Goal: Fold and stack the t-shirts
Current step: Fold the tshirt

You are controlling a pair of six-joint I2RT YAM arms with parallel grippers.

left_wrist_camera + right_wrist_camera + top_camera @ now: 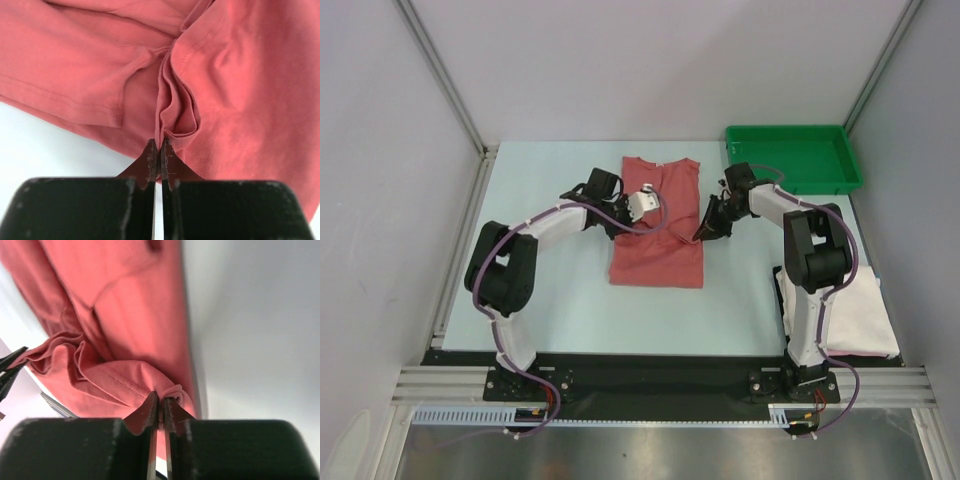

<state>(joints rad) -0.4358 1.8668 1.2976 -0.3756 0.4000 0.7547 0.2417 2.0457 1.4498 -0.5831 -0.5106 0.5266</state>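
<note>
Pale blue-white laminate forms the desk [560, 290], which is closed in by plain grey walls [620, 60] at the far side and on both flanks, with aluminium rails along the left and near edges. A green tray [790, 130] is set in the far right corner, close against the far edge. A white t-shirt [860, 315] is spread at the near right corner, partly under the right arm, reaching to the right edge.

A broad stretch of desk surface is seen between the left rail and the salmon-red t-shirt [655, 255], and another band between its hem and the near edge. A narrower strip separates it from the white t-shirt and the tray.

The salmon-red t-shirt is laid near the middle of the desk. Its long axis runs from near to far, with the collar pointed at the far wall and the hem toward the arms. Its outline is a narrow rectangle, and its sides appear to be folded in.

The left pincer [159, 160] is clamped tight on a bunched ridge of red cloth over the shirt's upper half. The right pincer [161, 410] is pinched on a stitched edge at the shirt's right side, where the cloth is raised off the desk and gathered into folds.
</note>
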